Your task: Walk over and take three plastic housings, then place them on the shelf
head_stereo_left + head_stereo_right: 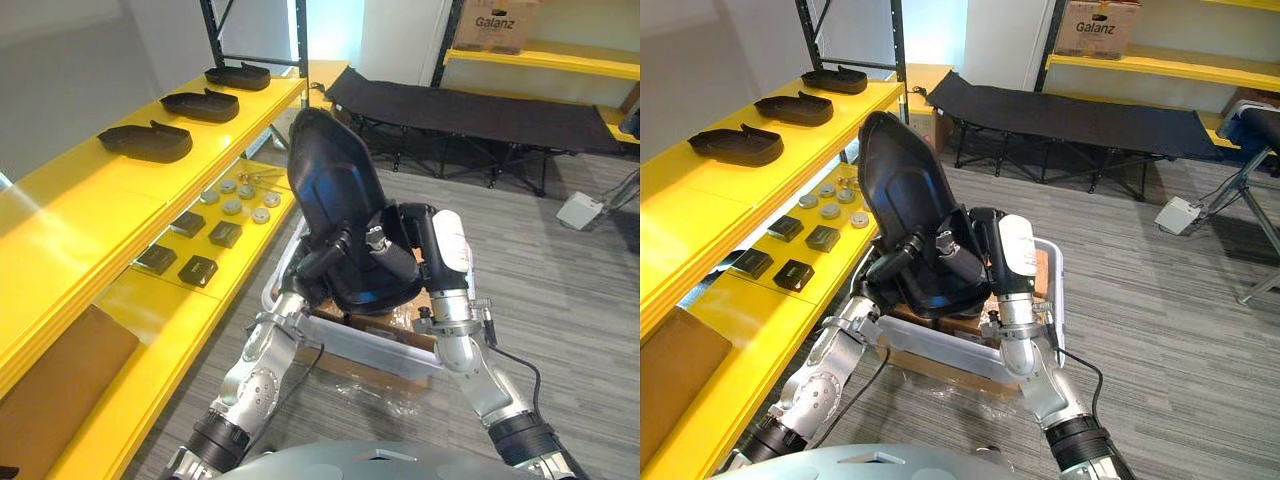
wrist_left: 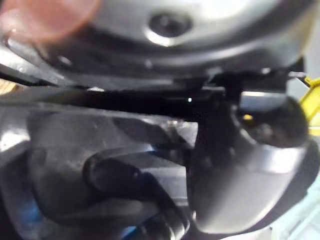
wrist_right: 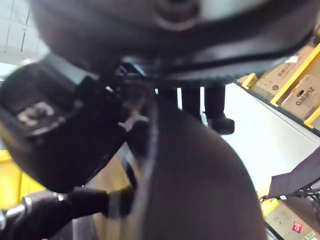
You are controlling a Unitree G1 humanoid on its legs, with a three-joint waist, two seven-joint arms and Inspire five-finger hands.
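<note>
We hold the plastic housing (image 1: 335,190) upright over the crate (image 1: 380,352), left hand (image 1: 322,262) and right hand (image 1: 405,250) curled on its lower rim, the surest purchase on what we judge light, stiff and slick.

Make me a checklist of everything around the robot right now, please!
Surface: yellow top shelf, bare at its near end.
Job's things: near housing, middle housing and far housing lie in a row on it; the held housing is up above the white bin.
Clutter: black blocks and round discs on the lower shelf; cardboard in the bin.
Hands: left hand and right hand both grip the held housing.
Cables: nothing seen near the shelf.
Surroundings: grey floor, folding cot, cardboard box on a far shelf.
</note>
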